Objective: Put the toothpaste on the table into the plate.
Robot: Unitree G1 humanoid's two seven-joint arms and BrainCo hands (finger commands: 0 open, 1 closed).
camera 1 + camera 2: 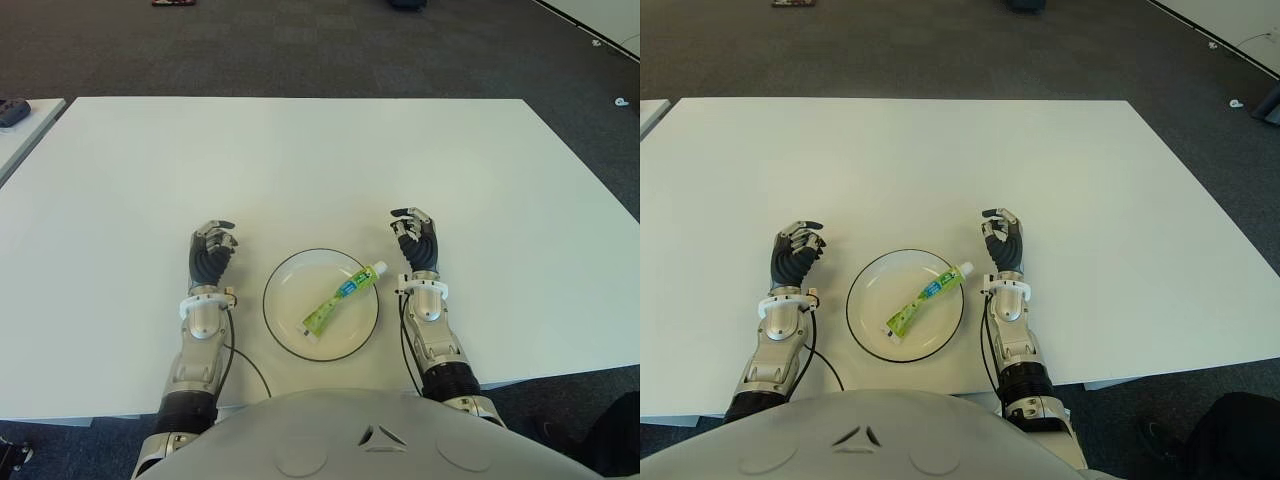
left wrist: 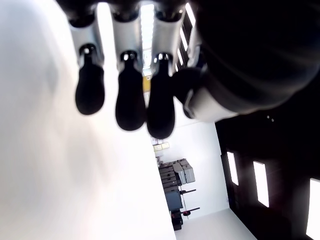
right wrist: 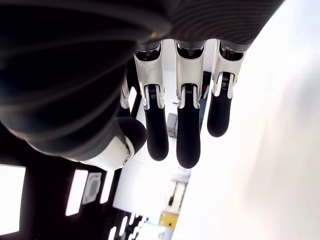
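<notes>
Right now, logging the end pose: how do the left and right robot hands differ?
The left robot hand shows to the left of the plate; the right robot hand shows to its right, nearer the toothpaste cap and slightly farther up the table. Both are empty, fingers relaxed; the toothpaste lies in the plate.
</notes>
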